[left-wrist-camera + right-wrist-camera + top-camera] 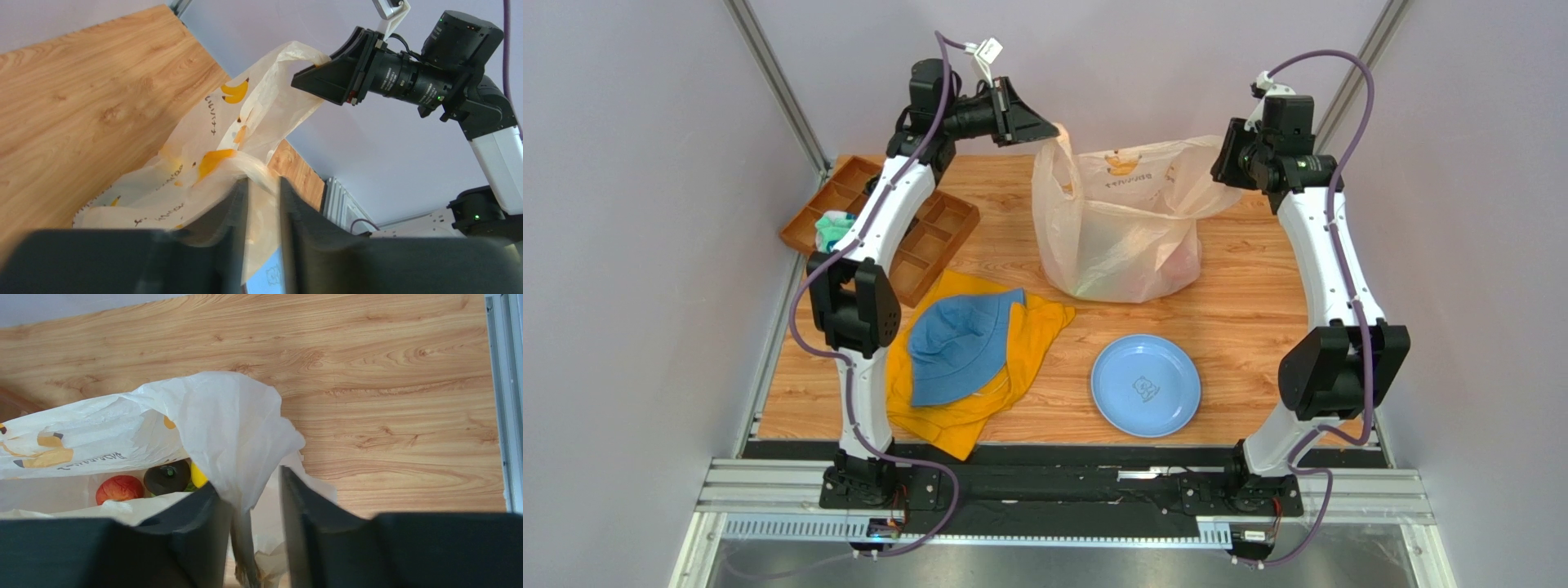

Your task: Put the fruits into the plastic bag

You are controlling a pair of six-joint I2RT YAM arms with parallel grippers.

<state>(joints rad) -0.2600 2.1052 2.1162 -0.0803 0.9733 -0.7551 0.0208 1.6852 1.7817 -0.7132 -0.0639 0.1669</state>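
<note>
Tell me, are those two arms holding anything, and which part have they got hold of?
Both hold the plastic bag. The left gripper pinches one top handle and the right gripper pinches the opposite top edge, so the bag's mouth is stretched between them.

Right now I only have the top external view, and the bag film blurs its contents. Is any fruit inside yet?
Observer: Yes. The right wrist view looks into the plastic bag: a red fruit, a dark purple fruit and a sliver of yellow fruit lie inside.
Operator: Is the left handle caught?
Observer: Left wrist view: bag film is bunched between the left fingers, filling their gap.
Operator: And the right?
Observer: Film drapes over one right finger; a pinch isn't clear.
</note>
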